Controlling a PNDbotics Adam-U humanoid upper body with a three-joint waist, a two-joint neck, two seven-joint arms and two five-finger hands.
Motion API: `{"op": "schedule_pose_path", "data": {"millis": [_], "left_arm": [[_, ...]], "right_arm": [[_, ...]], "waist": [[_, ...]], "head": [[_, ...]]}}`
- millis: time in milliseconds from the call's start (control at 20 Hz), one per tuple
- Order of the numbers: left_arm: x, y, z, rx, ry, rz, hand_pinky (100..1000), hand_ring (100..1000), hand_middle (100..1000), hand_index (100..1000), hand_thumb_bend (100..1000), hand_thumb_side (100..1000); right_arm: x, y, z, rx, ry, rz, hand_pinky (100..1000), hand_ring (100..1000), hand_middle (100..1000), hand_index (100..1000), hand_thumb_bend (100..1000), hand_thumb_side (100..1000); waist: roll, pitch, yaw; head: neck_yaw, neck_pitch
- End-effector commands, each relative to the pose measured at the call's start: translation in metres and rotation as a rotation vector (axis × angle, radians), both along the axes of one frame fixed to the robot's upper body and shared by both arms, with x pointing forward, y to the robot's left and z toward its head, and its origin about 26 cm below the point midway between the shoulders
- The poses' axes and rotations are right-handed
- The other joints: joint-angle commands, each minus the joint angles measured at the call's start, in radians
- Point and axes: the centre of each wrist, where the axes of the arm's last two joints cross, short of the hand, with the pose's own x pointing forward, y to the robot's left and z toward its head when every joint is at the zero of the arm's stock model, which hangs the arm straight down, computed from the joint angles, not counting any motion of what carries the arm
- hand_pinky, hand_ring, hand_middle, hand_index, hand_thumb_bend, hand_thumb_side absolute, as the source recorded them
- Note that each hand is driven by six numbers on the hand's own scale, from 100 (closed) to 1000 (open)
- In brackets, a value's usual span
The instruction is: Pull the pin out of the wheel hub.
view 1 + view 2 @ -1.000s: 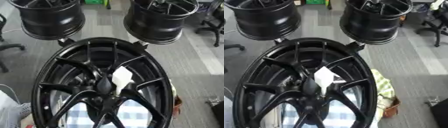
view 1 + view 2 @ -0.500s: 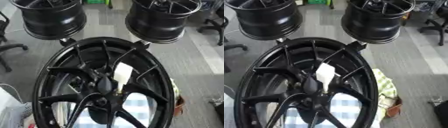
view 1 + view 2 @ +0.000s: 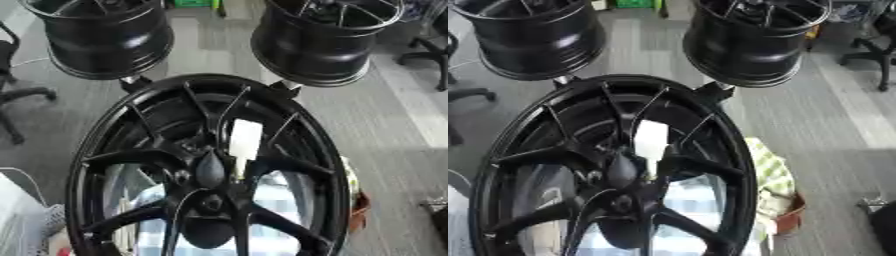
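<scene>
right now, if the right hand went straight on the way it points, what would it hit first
Cannot say: neither hand can be made out in either view. Three black wheels show, with a white piece near the front one's hub, so there is no pointing line to follow.

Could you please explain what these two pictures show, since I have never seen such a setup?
Both pictures come from one stereo camera in a humanoid robot's head, looking down: the left eye and the right eye, so they nearly match. A large black wheel fills the middle, spokes meeting at its hub. A pale, whitish piece sits among the spokes just above the hub; it may be the pin, but I cannot be sure. Two more black wheels stand behind on grey floor. Checked cloth shows beneath. Neither robot hand is visible, so nothing is held.
</scene>
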Motion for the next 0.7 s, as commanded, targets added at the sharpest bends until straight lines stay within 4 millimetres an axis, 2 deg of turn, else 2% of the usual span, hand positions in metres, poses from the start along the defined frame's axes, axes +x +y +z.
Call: {"op": "schedule_pose_path", "data": {"millis": [50,150,200,250,400,700], "left_arm": [[-0.002,0.001,0.01,0.025,-0.031,0.0,773,880,749,850,260,749],[-0.002,0.001,0.01,0.026,-0.033,-0.001,773,880,749,849,260,748],[-0.002,0.001,0.01,0.026,-0.033,-0.001,774,880,749,850,260,748],[-0.002,0.001,0.01,0.027,-0.035,-0.002,774,880,749,850,260,747],[-0.002,0.001,0.011,0.026,-0.037,-0.002,773,880,749,849,261,747],[-0.001,0.0,0.013,0.028,-0.045,-0.012,774,880,749,849,262,745]], "right_arm": [[-0.008,0.003,0.026,-0.023,-0.102,0.023,810,812,799,852,534,332],[-0.009,0.01,0.031,-0.04,-0.146,0.077,812,802,781,839,511,337],[-0.01,0.014,0.034,-0.049,-0.168,0.113,811,796,770,832,560,357],[-0.012,0.019,0.038,-0.065,-0.19,0.156,810,792,766,828,492,337],[-0.02,0.035,0.048,-0.115,-0.238,0.286,811,783,754,814,475,338],[-0.039,0.083,0.06,-0.215,-0.263,0.576,811,769,733,806,457,344]], "waist": [[0.0,-0.019,-0.001],[0.0,-0.019,0.0],[0.0,-0.018,0.0],[0.001,-0.018,0.001],[0.001,-0.017,0.003],[0.001,-0.016,0.007]], "head": [[0.001,0.0],[0.001,0.0],[0.001,0.0],[0.002,0.0],[0.002,-0.002],[-0.002,-0.006]]}}
